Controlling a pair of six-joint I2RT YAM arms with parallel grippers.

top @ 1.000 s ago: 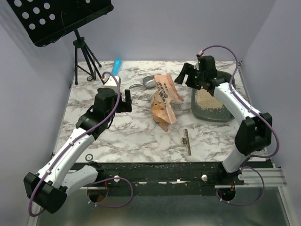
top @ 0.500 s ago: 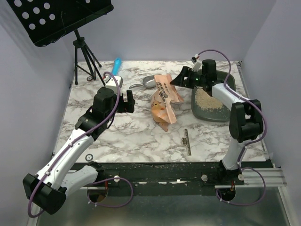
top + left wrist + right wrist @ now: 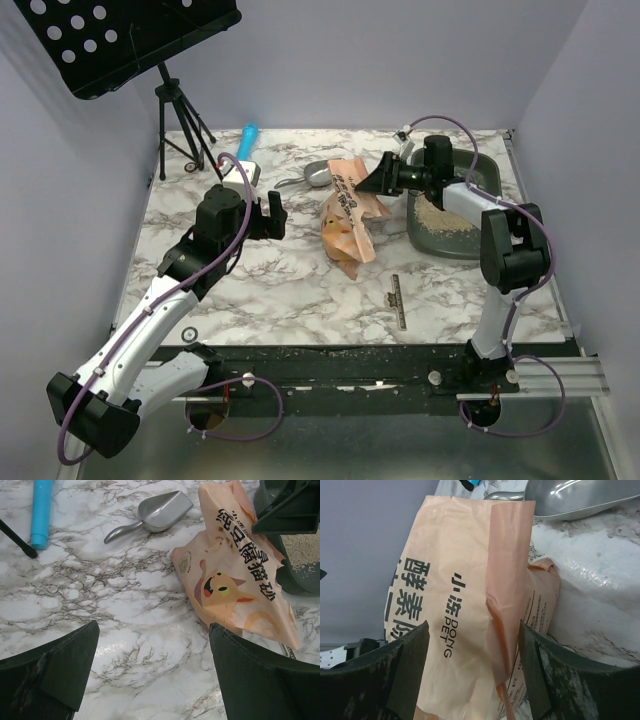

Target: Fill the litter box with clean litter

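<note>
Litter box (image 3: 450,250) sits on the far right part of the table (image 3: 250,290); it is a dark grey-green tray with a raised rim; clean litter (image 3: 440,215) lies inside it like pale sand and covers the near part of its floor, while the far end looks dark and bare; an orange bag (image 3: 350,215) stands crumpled just beside the box on its left, with a cartoon cat face and big dark letters printed on it; the right arm bends over the box and reaches left toward the top of the bag; the right fingers (image 3: 383,178) are spread wide with the top of the bag between them; from the wrist view the bag fills the whole gap, but I cannot tell if the fingers press on it or only stand around it; the left fingers (image 3: 270,215) are spread wide and hold nothing; they hang above bare table, to the left of the bag and apart from it; a silver scoop (image 3: 315,175) lies on the table behind the bag, with its handle pointing left; a blue tube (image 3: 247,138) lies near the far edge of the table; the legs of a black stand (image 3: 185,140) rest on the far left corner; a thin dark strip (image 3: 398,300) lies flat near the front of the table, well apart from the bag.
</note>
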